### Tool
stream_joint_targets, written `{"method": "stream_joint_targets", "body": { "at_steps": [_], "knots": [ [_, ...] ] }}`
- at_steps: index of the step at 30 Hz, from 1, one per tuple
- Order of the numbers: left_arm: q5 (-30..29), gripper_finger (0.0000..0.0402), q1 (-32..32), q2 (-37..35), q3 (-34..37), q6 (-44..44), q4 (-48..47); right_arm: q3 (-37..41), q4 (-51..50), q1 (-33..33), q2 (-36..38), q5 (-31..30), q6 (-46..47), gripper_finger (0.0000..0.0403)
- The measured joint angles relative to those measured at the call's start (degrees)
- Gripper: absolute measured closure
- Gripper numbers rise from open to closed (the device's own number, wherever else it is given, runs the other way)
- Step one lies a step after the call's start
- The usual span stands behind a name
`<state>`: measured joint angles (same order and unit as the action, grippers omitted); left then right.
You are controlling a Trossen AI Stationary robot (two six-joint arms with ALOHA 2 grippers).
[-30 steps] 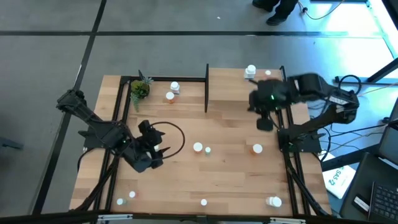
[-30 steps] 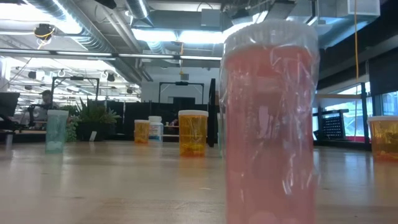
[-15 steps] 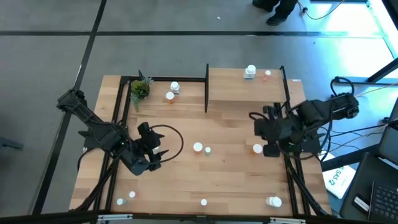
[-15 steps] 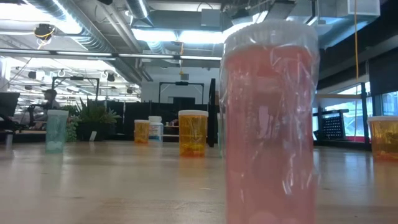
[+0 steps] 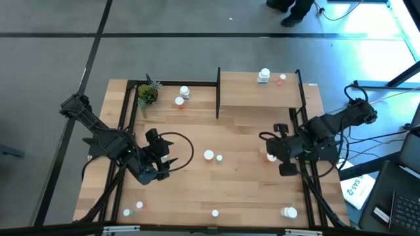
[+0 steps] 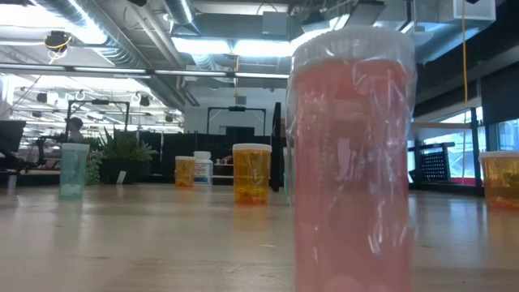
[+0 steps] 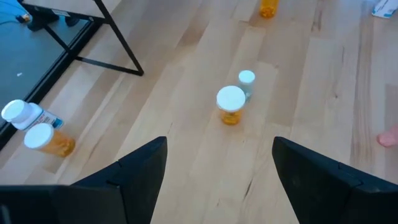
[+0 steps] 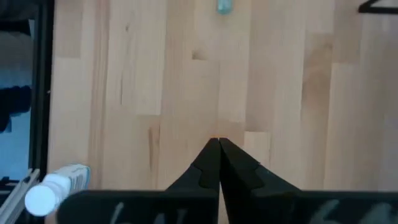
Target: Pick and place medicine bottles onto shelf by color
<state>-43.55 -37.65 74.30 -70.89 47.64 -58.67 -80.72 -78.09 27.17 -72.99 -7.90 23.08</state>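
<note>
Jaws pinched shut and empty on our right gripper beside an orange bottle, while our left gripper gapes wide toward the middle bottles, ready to grab.

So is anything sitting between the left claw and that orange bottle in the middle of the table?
Nothing visible. The left claw is open, and only bare tabletop lies between it and the orange bottle. A small green bottle stands just beyond the orange one, not in front of it.
</note>
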Motion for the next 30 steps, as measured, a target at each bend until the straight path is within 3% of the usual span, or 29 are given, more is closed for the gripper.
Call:
{"method": "stream_joint_targets", "body": {
  "at_steps": [18, 24, 30],
  "knots": [
    [0.00, 0.0116, 0.00, 0.00, 0.00, -0.22, -0.11, 0.49, 13.03, -4.88, -0.58, 0.00, -8.77, 0.0215],
    [0.15, 0.0116, 0.02, 0.02, 1.48, -0.26, -0.87, 0.49, 14.10, -5.26, -3.85, 0.02, -15.89, 0.0199],
    [1.35, 0.0116, 0.02, 0.07, 5.11, 0.04, -0.13, 0.49, 15.83, -6.64, -8.24, 0.01, -16.30, 0.0207]
  ]
}}
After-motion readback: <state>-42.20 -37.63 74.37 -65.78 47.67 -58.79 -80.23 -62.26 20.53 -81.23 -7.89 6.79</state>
